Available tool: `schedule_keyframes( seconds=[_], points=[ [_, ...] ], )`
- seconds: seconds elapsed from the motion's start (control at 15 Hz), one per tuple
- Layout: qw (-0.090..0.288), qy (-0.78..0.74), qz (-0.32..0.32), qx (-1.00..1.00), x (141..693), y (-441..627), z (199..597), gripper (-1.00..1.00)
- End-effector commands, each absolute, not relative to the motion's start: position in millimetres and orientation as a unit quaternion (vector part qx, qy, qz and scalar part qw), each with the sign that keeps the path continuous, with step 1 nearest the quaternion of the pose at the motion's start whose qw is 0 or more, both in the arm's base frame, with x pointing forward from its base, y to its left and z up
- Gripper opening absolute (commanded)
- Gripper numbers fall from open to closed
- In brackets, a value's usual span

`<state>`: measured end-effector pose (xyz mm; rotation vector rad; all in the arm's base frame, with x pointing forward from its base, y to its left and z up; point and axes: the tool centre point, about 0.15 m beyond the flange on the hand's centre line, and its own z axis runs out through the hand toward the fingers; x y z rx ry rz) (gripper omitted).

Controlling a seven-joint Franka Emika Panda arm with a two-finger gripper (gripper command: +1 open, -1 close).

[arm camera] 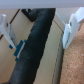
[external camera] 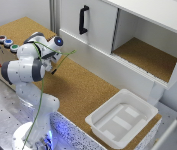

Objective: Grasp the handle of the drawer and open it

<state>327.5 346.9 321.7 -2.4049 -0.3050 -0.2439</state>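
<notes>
Hovered over the cork worktop (external camera: 83, 92), apart from the black handle (external camera: 83, 19). Fingers (arm camera: 72, 27) spread wide, holding nothing. White bin (external camera: 121, 119) near the worktop's edge.

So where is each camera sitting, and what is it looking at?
Exterior view: sits off the arm, high up, looking down on the cork counter, white cabinet, black handle, white tray; shows the whole arm.
Wrist view: rides on the wrist, looking past the gripper at a long black thing up close; shows both white fingers, one on each side of it.
Shared: the gripper.
</notes>
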Motion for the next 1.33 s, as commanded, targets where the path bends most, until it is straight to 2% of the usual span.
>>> schedule_keyframes(
  seconds=[0.0, 1.13, 1.2, 1.27],
  points=[
    [0.422, -0.135, -0.109, -0.89, 353.1, 372.6, 285.2, 1.0],
    [0.42, -0.153, -0.118, -0.887, 347.3, 378.3, 301.5, 1.0],
    [0.421, -0.151, -0.117, -0.887, 347.4, 378.0, 300.5, -1.0],
    [0.422, -0.151, -0.115, -0.886, 347.7, 378.5, 298.5, -1.0]
  ],
)
